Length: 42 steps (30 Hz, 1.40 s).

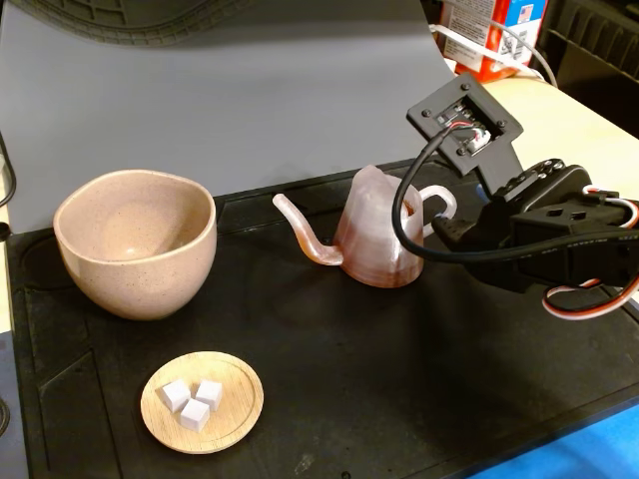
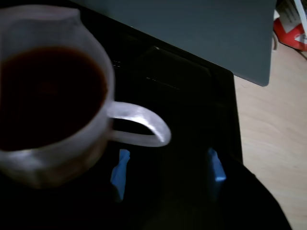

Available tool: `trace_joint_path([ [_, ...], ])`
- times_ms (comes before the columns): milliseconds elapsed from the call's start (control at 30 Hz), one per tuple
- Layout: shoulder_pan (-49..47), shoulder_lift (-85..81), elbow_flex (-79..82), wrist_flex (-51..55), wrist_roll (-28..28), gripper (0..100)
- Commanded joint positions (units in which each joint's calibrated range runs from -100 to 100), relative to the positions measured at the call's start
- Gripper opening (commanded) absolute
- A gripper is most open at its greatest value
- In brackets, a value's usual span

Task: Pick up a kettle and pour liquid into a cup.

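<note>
The pinkish ridged kettle [image 1: 379, 239] stands upright on the black mat [image 1: 399, 379], its thin spout pointing left toward the beige speckled cup [image 1: 140, 269]. From above, the wrist view shows the kettle [image 2: 57, 163] holding dark reddish liquid [image 2: 48, 96]. Its whitish loop handle [image 2: 144, 117] sticks out to the right. My gripper [image 1: 449, 228] is just right of the handle. In the wrist view the gripper [image 2: 168, 165] is open, blue-tipped fingers [image 2: 120, 167] spread below the handle, touching nothing. The cup looks empty.
A small wooden dish [image 1: 235, 409] with three white cubes [image 1: 195, 397] lies at the mat's front left. A grey board [image 1: 250, 90] stands behind. A red-and-white carton [image 1: 489, 35] sits on the pale tabletop [image 1: 589, 130] at the back right.
</note>
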Motion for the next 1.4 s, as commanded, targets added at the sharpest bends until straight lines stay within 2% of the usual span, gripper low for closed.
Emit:
trace_joint_path([
  [0, 0.41, -0.11, -3.74, -1.02, -0.21, 21],
  [1367, 1.7, 8.76, -14.81, -0.93, 0.06, 20],
])
